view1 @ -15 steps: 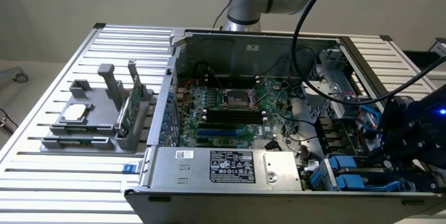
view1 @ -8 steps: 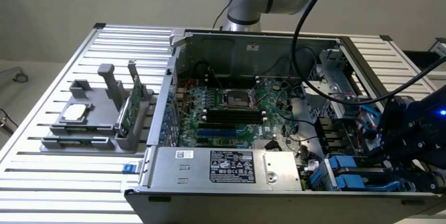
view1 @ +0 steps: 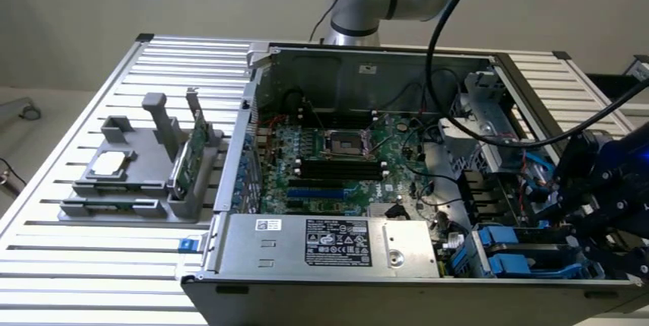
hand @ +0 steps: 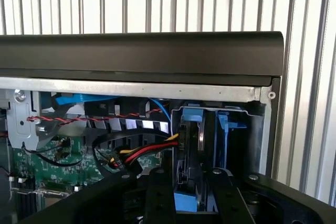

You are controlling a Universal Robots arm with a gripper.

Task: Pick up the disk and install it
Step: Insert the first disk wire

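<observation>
Claw fingers (hand: 157, 198) straddle the disk (hand: 190, 150), which stands on edge in the blue-railed drive bay (hand: 231, 129) at the corner of the computer case (hand: 157, 56). The two dark fingers sit one on each flat side of the drive with its blue end tab between them, and they look to be pinching it, though whether the pads truly press the metal I cannot tell for sure. Holding it by the broad faces, I judge, keeps the drive in line with the bay's rails so it can slide in its slot rather than jam.

Beside the bay, red, yellow and black power wires (hand: 149, 150) curl toward the drive's edge, and farther off lies the green motherboard (hand: 47, 166).

From the exterior view the gripper (view1: 598, 189) is a dark blue-black mass at the right of the open case, over the blue drive carriers (view1: 507, 254), and the disk itself is hidden there by the arm. That view gives the wider layout instead: the power supply (view1: 324, 242) along the near side, and a grey holder (view1: 142, 166) on the slatted table (view1: 61, 265) well to the left, carrying a green circuit card (view1: 188, 159) and a small silver chip (view1: 109, 163)
</observation>
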